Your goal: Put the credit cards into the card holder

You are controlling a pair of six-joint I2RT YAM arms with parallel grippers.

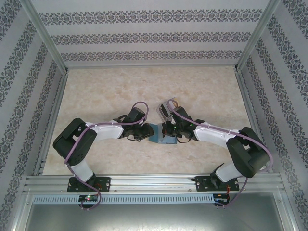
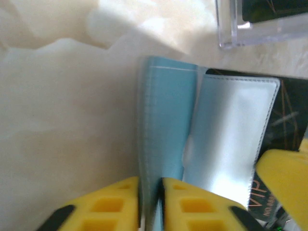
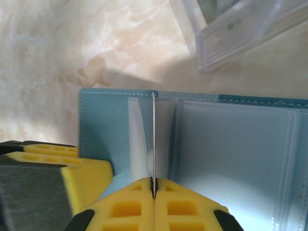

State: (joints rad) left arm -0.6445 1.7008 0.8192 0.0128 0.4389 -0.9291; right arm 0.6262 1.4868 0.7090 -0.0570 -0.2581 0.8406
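The teal card holder [image 1: 159, 136] lies open on the table between both arms. My left gripper [image 2: 150, 197] [image 1: 146, 132] is closing on one upright flap of the card holder [image 2: 168, 120]. My right gripper [image 3: 154, 190] [image 1: 168, 131] is shut on a thin credit card [image 3: 154, 139], seen edge-on, standing in a pale pocket of the card holder [image 3: 103, 130]. In the left wrist view a dark credit card [image 2: 288, 130] with gold lines and "VIP" lettering sticks out past the pale pocket, beside one yellow finger of the right gripper.
A clear plastic box [image 2: 260, 24] [image 3: 240, 29] holding a dark card [image 1: 165, 109] stands just beyond the card holder, also seen behind the right wrist. Patterned walls and metal rails [image 1: 50, 120] close in the marble-look table.
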